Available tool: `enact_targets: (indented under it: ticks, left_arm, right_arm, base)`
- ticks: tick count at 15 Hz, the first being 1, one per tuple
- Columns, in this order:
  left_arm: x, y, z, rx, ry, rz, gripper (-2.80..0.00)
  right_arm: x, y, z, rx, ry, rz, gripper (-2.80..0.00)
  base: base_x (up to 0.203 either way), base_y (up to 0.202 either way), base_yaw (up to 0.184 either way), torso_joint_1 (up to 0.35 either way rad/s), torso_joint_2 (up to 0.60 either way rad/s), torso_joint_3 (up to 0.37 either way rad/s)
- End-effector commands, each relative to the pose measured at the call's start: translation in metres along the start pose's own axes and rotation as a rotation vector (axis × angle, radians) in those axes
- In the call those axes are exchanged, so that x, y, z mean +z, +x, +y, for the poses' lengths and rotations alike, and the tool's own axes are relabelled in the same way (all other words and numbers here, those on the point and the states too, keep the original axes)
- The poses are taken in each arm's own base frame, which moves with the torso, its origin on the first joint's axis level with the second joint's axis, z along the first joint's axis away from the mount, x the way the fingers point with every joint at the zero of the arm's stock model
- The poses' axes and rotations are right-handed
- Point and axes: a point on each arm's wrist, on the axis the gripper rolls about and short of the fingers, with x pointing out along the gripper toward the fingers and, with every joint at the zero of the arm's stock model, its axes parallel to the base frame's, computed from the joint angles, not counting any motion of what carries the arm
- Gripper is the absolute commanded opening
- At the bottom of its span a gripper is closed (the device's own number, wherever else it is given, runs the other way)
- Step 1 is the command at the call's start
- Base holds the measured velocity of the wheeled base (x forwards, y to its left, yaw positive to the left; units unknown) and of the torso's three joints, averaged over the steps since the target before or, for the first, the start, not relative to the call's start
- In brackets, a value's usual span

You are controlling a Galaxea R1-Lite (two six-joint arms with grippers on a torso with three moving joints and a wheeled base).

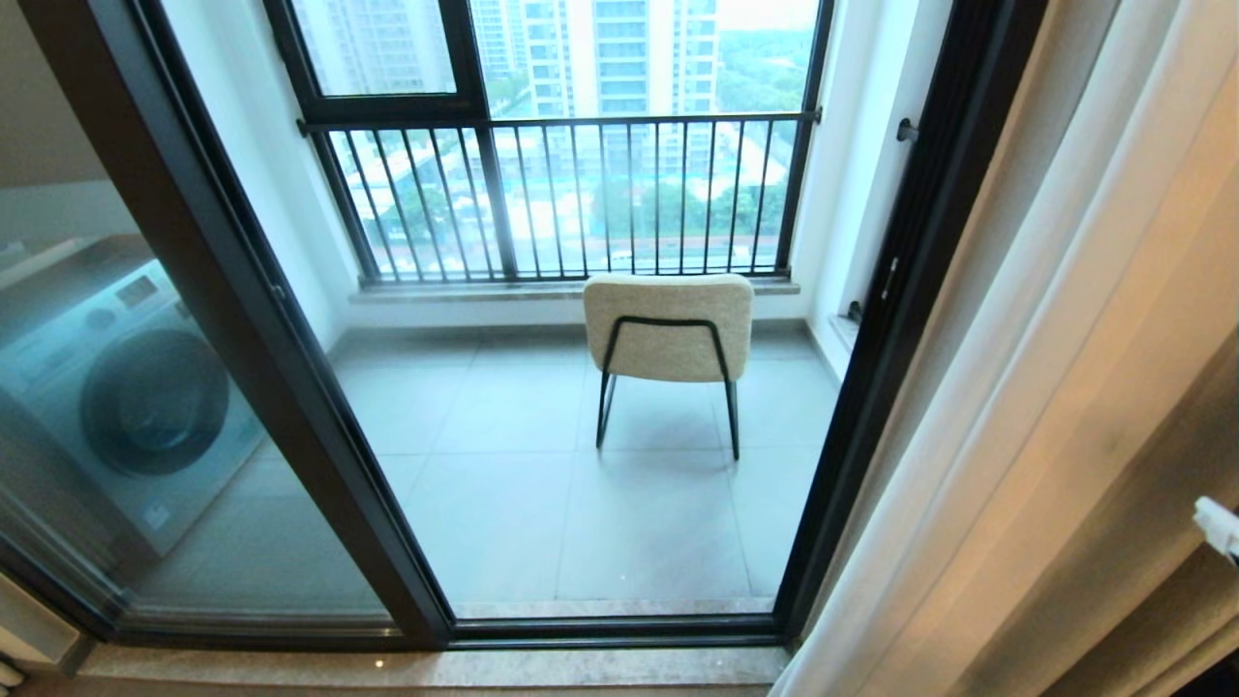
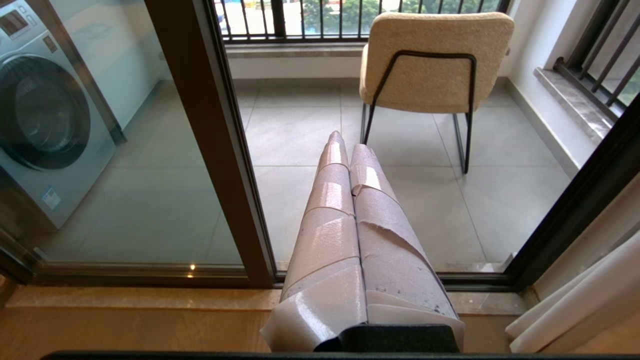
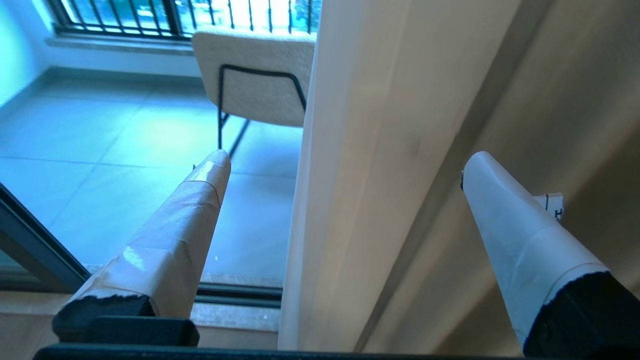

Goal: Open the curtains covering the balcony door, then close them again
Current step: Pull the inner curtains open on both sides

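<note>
We see the curtains (image 1: 978, 503) gathered at the right side of the balcony door (image 1: 387, 503), hanging in soft vertical pleats, pale and whitish. In the right wrist view a fold of the curtains (image 3: 360, 175) hangs straight down. In the left wrist view the hem (image 2: 575, 310) bunches by the door's right corner. The balcony door has a dark metal frame; its upright (image 2: 215, 150) divides a glass pane on the left from the open doorway on the right. The door stands uncovered across most of its width.

Curtains (image 1: 1026, 407) right of balcony door (image 1: 290, 387) — chair (image 1: 668, 329) behind it.
</note>
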Motion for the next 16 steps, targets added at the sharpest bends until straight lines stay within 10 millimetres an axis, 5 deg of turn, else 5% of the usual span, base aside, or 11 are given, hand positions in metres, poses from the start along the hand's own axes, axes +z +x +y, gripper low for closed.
enact_targets:
  ticks: [1, 8, 16]
  left_arm:
    - [0.000, 0.000, 0.000, 0.002, 0.000, 0.000, -2.80]
    - [0.000, 0.000, 0.000, 0.002, 0.000, 0.000, -2.80]
    - [0.000, 0.000, 0.000, 0.002, 0.000, 0.000, -2.80]
  right_arm:
    - [-0.005, -0.027, 0.009, 0.010, -0.011, -0.041, -2.80]
    - [-0.026, -0.061, 0.015, 0.093, -0.021, -0.133, -2.80]
    - [-0.074, -0.079, 0.019, 0.104, -0.083, -0.099, -2.80]
  base:
    - [0.000, 0.000, 0.000, 0.000, 0.00, 0.000]
    - [0.000, 0.000, 0.000, 0.000, 0.00, 0.000]
    - [0.000, 0.000, 0.000, 0.000, 0.00, 0.000]
